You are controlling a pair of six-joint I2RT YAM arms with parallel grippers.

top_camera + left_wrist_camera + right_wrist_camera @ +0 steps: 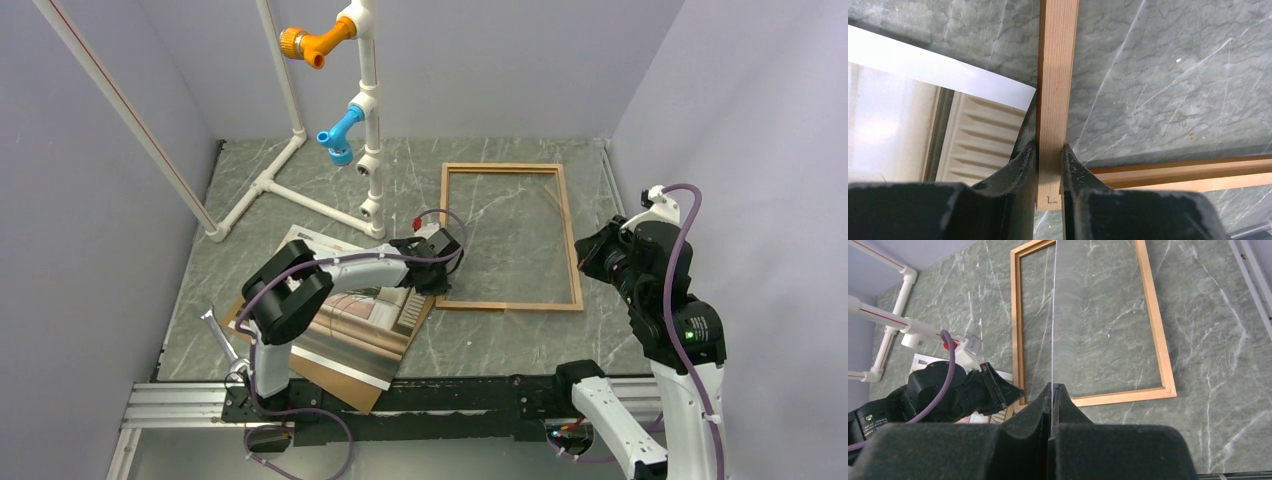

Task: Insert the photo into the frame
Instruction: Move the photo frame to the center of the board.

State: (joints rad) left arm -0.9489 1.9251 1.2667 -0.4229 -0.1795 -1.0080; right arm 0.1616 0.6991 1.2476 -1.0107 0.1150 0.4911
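The frame (pixel 571 240), a thin light-wood rectangle, lies flat on the green marble table right of centre. My left gripper (pixel 1049 147) is shut on the frame's left rail (pixel 1058 75) at its near left corner, one finger on each side of the wood. The photo (pixel 360 335) lies face up to the left, its white-bordered corner (pixel 973 140) touching that rail. My right gripper (pixel 1053 386) is shut on a clear glass pane (pixel 1053 315), which it holds edge-on above the frame (pixel 1157 325).
A brown backing sheet (pixel 345 388) lies under the photo. A white pipe stand (pixel 365 100) with orange and blue fittings rises at the back left. A metal tool (pixel 222 335) lies near the left arm's base. A metal rail (pixel 180 405) runs along the near edge.
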